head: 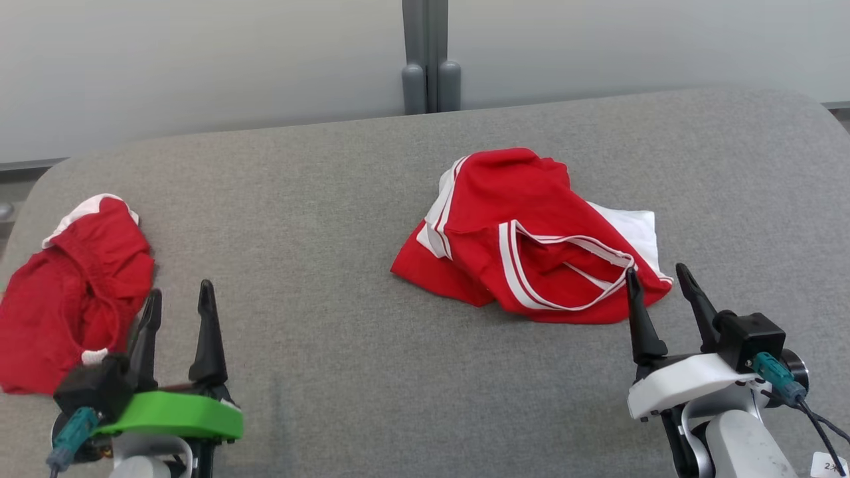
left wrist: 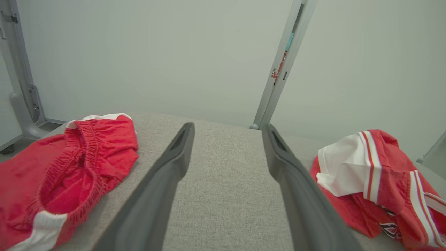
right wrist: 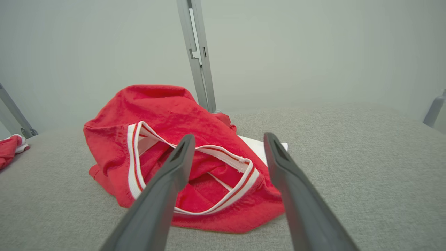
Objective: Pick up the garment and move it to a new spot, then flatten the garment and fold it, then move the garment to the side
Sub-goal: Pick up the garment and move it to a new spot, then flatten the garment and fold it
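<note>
- R claw [head: 657, 269]: fingers spread wide, nothing between them; held low over grey padded table [head: 332, 199].
- Directly ahead of R claw tips: red shirt [head: 524, 226], white striped trim, in a crumpled heap. The neck opening [right wrist: 139, 153] gapes toward the claw.
- In head view the tip of R claw's inner finger overlaps the shirt's near hem. Contact y/n: can't tell.
- Beyond the heap, on R claw's outer side: white panel of the same shirt, flat on the table.
- L claw [head: 180, 289]: fingers spread, empty; bare table ahead of and between them.
- Just beside L claw, outer side: red shorts [head: 73, 292], elastic waistband, white patches, loosely bunched near the table's edge. No grip on them.
- Shirt is well apart from L claw, off to its inner-front.
- Farther out, past the table's far edge: pale wall w/ grey post [head: 430, 60].
- Step, est.: pick-up stage, shirt prob. the garment in hand since it lies mid-table right before R claw. It is not yet lifted, flattened or folded. Shorts look already parked at the side.
- Next move calls for:
  - R claw to ease fwd and down, then pinch one edge only (hem or collar trim), not the whole heap.
  - Lift the shirt clear and carry it to open table betw. the two claws.
  - L claw to come in for a 2nd corner so the cloth can be spread.
</note>
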{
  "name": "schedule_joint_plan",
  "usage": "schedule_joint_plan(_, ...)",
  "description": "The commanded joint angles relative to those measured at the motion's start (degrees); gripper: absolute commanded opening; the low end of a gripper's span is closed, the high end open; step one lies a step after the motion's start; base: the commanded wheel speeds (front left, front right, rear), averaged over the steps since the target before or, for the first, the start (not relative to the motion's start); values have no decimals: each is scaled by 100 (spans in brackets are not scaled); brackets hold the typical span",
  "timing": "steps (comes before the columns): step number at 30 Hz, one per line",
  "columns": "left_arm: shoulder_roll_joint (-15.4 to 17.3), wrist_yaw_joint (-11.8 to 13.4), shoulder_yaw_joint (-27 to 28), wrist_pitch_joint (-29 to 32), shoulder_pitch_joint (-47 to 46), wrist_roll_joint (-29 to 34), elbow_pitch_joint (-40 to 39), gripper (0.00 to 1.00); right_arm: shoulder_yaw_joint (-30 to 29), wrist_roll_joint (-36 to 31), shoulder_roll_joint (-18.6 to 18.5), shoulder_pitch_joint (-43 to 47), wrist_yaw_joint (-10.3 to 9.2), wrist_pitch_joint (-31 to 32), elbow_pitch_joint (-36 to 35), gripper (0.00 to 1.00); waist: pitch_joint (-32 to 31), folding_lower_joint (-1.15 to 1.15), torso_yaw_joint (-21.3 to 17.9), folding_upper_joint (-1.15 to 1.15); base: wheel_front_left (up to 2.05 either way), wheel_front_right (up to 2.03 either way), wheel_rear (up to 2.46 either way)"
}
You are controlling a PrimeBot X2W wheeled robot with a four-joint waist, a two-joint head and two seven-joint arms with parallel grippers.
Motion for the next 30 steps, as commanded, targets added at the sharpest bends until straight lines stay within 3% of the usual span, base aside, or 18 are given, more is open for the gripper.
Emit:
schedule_joint_plan(1, -21, -35, 86, -1, 229, 136, -16, 100, -44, -70, -15, 100, -2, -16, -20, 100, -138, 0, 136, 0, 0, 0, 0)
schedule_joint_plan(13, -168, -219, 292, -3, 715, 448, 55, 100, 101, -6, -17, 227, -2, -17, -86, 100, -240, 0, 269, 0, 0, 0, 0)
schedule_joint_plan(30, -166, -346, 254, -3, 489, 559, 200, 100, 204, 88, -16, 176, -2, -17, -58, 100, -191, 0, 265, 0, 0, 0, 0)
